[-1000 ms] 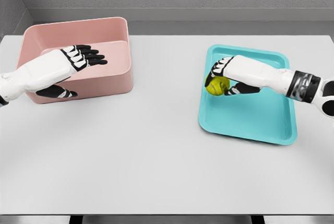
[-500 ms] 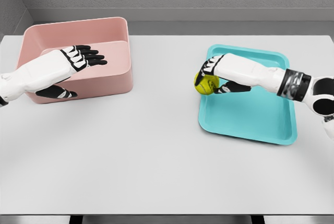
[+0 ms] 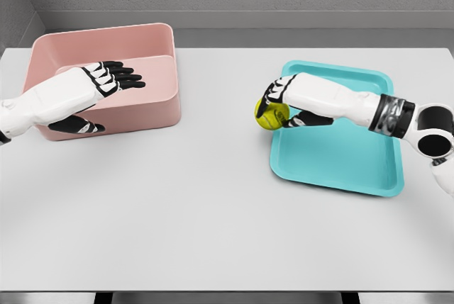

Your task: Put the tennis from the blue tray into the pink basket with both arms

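Now the right hand (image 3: 278, 103) has carried the tennis ball (image 3: 271, 114) leftward: a second ago it hung over the blue tray (image 3: 340, 155), and at present it sits just past the tray's left rim, above the bare table (image 3: 213, 198). So the ball is out of the tray and the carry toward the pink basket (image 3: 106, 77) has begun, though ball and basket are well apart. The right hand's fingers curl around the top of the ball with the thumb under it, the forearm stretched out low and reaching left across the tray. The left hand (image 3: 106, 81) has not moved, held over the basket with its fingers extended flat and holding nothing, likely waiting for a handover
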